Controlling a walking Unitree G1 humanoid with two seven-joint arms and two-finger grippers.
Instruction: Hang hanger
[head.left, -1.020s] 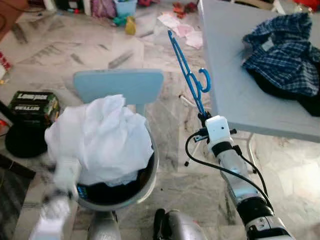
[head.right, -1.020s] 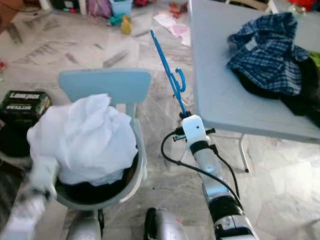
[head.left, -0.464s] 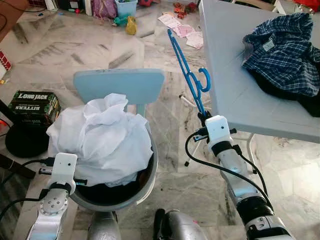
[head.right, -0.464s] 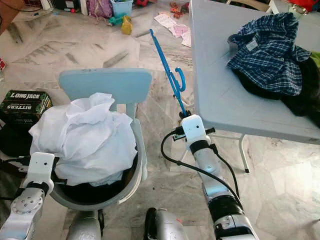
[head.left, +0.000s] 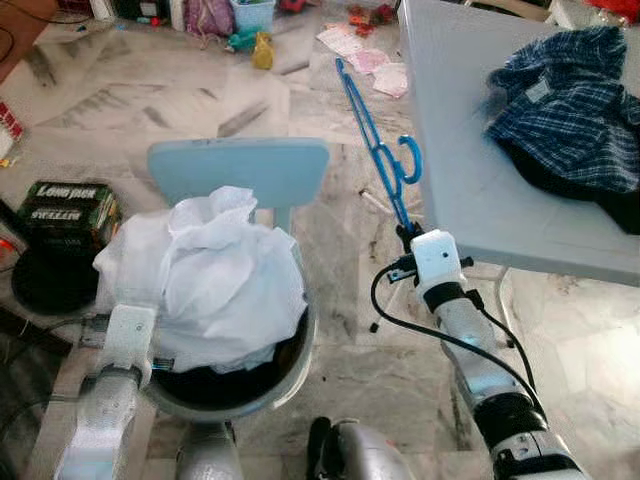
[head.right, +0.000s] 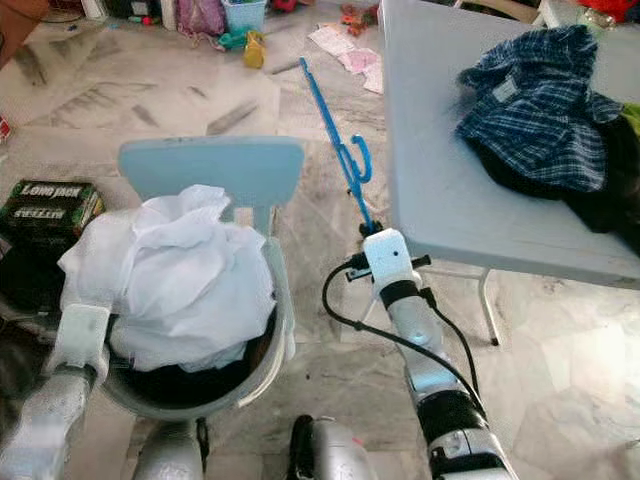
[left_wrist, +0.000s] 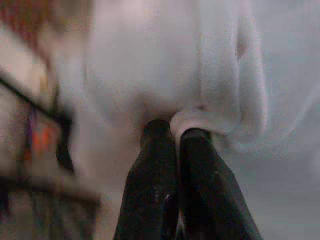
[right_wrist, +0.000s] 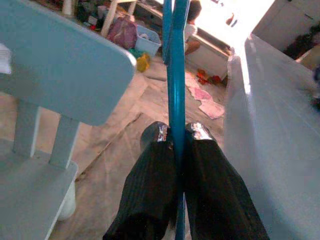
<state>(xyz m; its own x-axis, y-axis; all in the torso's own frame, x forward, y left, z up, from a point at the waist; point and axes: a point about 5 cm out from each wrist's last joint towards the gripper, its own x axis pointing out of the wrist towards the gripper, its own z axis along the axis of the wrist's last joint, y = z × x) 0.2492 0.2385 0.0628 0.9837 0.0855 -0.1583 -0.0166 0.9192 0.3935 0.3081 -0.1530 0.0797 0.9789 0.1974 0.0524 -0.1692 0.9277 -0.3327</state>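
The hanger (head.left: 378, 160) is bright blue. The chair (head.left: 238, 172) is pale blue, the cloth (head.left: 205, 280) heaped on it white. The table (head.left: 470, 190) is grey, its shirt (head.left: 570, 105) navy-and-white plaid. The floor (head.left: 130, 100) is grey-veined marble. The box (head.left: 65, 212) is black and green.

Silver arms, white wrist housings, looping black cable, black fingers (right_wrist: 155, 185)

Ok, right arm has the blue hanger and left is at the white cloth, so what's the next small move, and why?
Probably lift the left gripper a little to draw the white cloth up out of the bucket. Its fingers look shut on a fold of the cloth, while the right gripper is clamped on the blue hanger, held upright beside the grey table. The cloth has to come free before it can meet the hanger.
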